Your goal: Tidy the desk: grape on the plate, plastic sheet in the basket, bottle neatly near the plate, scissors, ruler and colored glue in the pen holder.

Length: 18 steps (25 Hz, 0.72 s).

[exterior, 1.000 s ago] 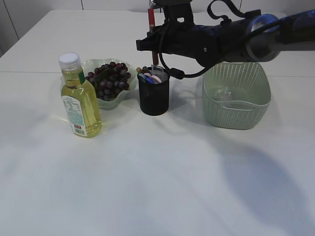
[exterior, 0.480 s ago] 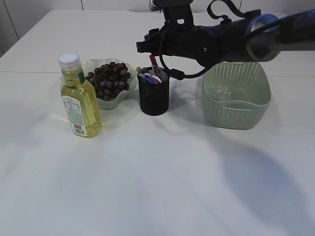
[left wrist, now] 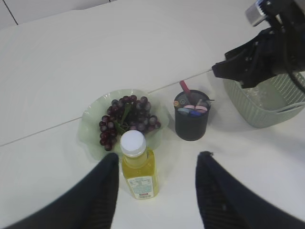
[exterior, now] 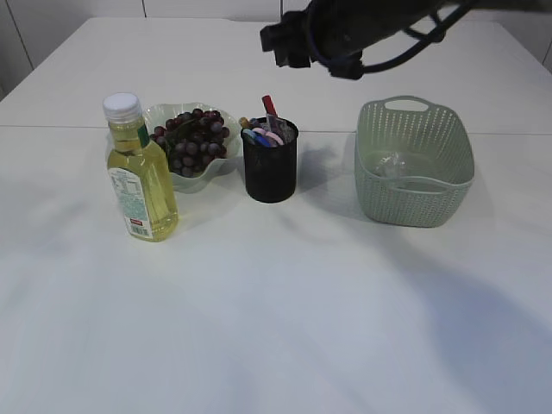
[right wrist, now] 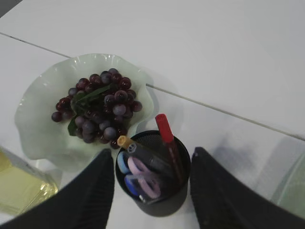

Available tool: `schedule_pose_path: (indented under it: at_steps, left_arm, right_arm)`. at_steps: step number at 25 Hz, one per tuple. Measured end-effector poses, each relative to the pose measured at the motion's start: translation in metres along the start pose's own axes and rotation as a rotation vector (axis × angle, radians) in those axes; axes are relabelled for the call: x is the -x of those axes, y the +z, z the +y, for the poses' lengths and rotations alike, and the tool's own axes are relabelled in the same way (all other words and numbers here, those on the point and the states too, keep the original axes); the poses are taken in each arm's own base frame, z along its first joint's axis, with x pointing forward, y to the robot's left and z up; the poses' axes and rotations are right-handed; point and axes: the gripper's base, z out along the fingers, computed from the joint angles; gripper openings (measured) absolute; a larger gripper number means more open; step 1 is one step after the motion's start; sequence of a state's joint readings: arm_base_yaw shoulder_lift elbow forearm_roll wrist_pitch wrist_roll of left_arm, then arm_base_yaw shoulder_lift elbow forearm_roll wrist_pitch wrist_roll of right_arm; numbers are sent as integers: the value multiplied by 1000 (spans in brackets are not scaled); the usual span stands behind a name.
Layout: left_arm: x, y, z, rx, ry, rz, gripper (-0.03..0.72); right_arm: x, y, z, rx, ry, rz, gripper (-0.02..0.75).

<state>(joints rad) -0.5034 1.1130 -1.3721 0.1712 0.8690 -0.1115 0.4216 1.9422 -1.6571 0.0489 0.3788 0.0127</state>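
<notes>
The black pen holder sits straight below my open right gripper, which hovers above it holding nothing. In it stand a red-capped glue stick, pink-and-blue scissors and a yellow-capped dark stick; I cannot pick out the ruler. The grapes lie on the green plate. The yellow bottle stands upright in front of the plate, far below my open left gripper. The plastic sheet lies in the green basket.
The right arm crosses the top of the exterior view, above and behind the pen holder. The left arm does not show in that view. Bare white tabletop spreads in front of the objects.
The right gripper let go of the red glue stick, which now stands in the pen holder. The gripper opened and rose up and back.
</notes>
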Motion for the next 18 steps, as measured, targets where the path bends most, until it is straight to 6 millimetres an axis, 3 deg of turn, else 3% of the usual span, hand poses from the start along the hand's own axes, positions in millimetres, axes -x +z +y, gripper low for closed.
schedule_pose_path:
  at_steps: [4,9,12,18]
  left_arm:
    - [-2,0,0,-3,-60,25,463]
    - [-10,-3,1,14,-95,104,485]
    - [-11,-15,3,14,-102,89,486]
    - [-13,-49,3,-38,-82,21,486]
  right_arm:
    - [18,-51,3,11,9,46,473]
    - [33,-113,8,40,29,77,492]
    - [33,-145,10,47,21,142,492]
    - [26,-178,8,24,-17,224,492]
